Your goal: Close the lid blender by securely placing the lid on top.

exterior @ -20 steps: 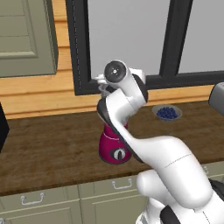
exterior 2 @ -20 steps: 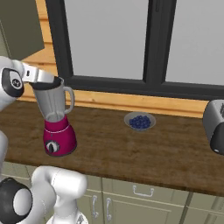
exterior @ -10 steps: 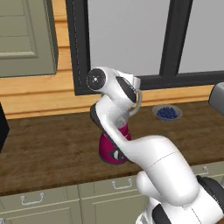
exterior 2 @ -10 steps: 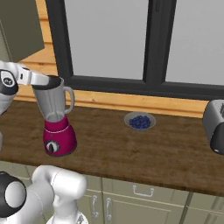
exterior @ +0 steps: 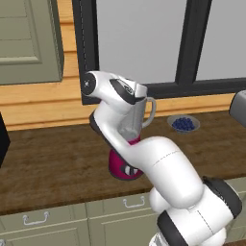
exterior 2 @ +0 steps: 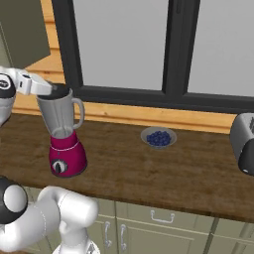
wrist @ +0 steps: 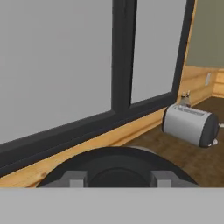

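Where the arm reaches in from the left of the right base view, the gripper sits right at the mouth of the blender, and a dark shape there, the lid, lies at the jar's rim; whether it is seated flat on the jar or held just above it cannot be told. In the hand view the lid shows as a broad black disc with a raised centre, its lower part cut off at the bottom, and the two grey finger tips stand at either side of that centre knob, so the gripper looks clamped on the lid, though the contact itself is hard to make out. From the left base view the arm's white links cover most of the blender; its clear jar, handle and part of the magenta base peek out. The blender stands on the wooden counter, well apart from the bowl of blueberries under the window. A toaster is cut off at the right edge, and shows whole in the hand view.
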Motion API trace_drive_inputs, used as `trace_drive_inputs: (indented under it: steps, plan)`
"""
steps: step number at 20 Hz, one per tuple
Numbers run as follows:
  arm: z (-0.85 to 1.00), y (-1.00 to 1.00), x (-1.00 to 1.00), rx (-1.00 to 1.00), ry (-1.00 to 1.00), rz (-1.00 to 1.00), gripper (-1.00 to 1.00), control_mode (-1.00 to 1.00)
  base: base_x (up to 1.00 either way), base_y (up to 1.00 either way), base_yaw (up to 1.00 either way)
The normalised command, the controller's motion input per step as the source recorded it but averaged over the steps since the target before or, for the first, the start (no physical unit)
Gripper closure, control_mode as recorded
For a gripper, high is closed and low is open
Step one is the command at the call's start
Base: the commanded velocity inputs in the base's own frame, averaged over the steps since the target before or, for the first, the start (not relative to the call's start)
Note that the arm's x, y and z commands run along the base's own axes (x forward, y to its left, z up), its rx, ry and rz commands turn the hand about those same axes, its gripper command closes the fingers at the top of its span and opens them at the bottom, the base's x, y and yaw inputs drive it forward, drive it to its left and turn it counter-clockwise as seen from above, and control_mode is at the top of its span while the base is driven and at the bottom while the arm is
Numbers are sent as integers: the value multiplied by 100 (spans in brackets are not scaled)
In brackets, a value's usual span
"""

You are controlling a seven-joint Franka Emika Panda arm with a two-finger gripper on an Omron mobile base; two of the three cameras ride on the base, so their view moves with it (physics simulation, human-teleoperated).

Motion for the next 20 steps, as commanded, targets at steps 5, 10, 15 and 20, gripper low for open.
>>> trace_drive_inputs:
  steps: [5, 10, 15, 20]
  plan:
    - [-2, 0, 9, 0, 0, -1, 100, -100, 0, 0, 0]
    - [-17, 0, -17, 0, 0, 0, 100, -100, 0, 0, 0]
    - [-12, 0, -15, 0, -5, 1, 100, -100, 0, 0, 0]
    - [0, 1, 0, -3, -7, 0, 100, -100, 0, 0, 0]
